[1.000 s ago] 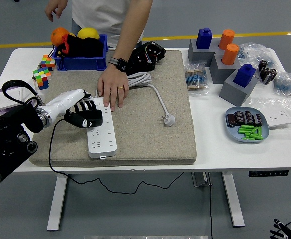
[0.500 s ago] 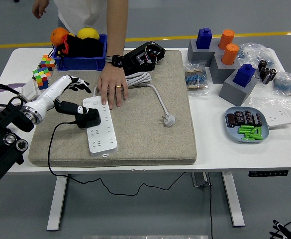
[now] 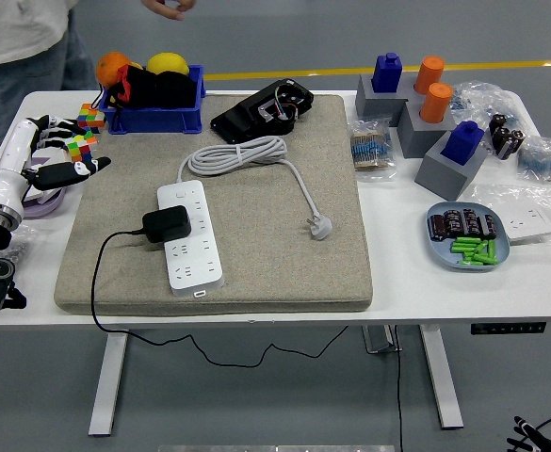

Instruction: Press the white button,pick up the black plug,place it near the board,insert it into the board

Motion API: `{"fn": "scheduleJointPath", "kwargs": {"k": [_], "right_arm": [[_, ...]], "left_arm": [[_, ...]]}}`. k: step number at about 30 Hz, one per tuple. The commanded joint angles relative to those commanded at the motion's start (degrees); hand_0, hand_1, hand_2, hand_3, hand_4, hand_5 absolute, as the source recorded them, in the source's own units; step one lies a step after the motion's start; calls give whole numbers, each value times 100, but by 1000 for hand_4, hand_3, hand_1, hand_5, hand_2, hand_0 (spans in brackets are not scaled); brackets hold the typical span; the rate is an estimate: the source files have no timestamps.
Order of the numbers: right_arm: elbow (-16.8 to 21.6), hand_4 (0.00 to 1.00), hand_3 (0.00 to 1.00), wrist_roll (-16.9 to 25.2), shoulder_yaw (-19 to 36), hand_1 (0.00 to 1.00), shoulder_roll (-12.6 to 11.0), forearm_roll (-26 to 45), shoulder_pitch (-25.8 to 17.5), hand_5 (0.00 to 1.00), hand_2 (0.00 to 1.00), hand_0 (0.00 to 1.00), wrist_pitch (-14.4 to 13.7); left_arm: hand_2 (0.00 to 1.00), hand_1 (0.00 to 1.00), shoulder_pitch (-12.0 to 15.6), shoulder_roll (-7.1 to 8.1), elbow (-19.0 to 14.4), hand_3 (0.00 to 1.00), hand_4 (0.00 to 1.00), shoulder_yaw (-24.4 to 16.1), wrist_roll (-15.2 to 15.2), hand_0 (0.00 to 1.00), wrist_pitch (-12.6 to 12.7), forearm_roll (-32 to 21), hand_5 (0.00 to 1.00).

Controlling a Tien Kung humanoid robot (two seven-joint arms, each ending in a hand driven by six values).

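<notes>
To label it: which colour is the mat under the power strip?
Beige mat, head view.

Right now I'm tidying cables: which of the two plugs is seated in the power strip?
The black plug, seated in the white power strip. The white plug lies loose on the mat.

Beige mat (image 3: 256,273) covered the white table (image 3: 416,292). Blue bin (image 3: 153,118) at far left held an orange (image 3: 112,66) and a yellow fruit (image 3: 167,63). Colourful cubes (image 3: 85,132) sat beside it. Right side: grey blocks (image 3: 445,160) with blue and orange pegs, blue plate (image 3: 468,235) with green batteries.
</notes>
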Motion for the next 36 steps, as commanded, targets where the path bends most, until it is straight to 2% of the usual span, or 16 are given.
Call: {"fn": "scheduleJointPath", "kwargs": {"k": [5, 6, 12, 22, 24, 36], "right_arm": [[47, 736, 658, -1, -115, 607, -7, 117, 20, 492, 552, 724, 4], [60, 736, 658, -2, -152, 607, -14, 144, 25, 492, 552, 724, 4], [122, 736, 658, 8, -231, 607, -27, 230, 91, 493, 552, 723, -22], [71, 737, 659, -3, -131, 607, 9, 128, 166, 493, 552, 724, -9], [57, 737, 659, -11, -110, 607, 7, 100, 198, 494, 553, 724, -7], [29, 737, 663, -32, -234, 608, -66, 87, 264, 496, 552, 725, 12]], "left_arm": [[768, 764, 72, -85, -78, 627, 887, -49, -313, 700, 414, 5, 82], [798, 792, 84, -96, -102, 679, 870, -80, -375, 741, 444, 8, 75], [790, 793, 209, -238, -269, 673, 854, -489, -555, 756, 433, 112, 58], [782, 787, 363, -422, -401, 666, 847, -978, -520, 756, 327, 198, 51], [776, 782, 367, -441, -416, 658, 820, -1057, -503, 753, 291, 217, 22], [773, 779, 302, -480, -435, 643, 807, -1215, -406, 752, 216, 303, 11]]}}
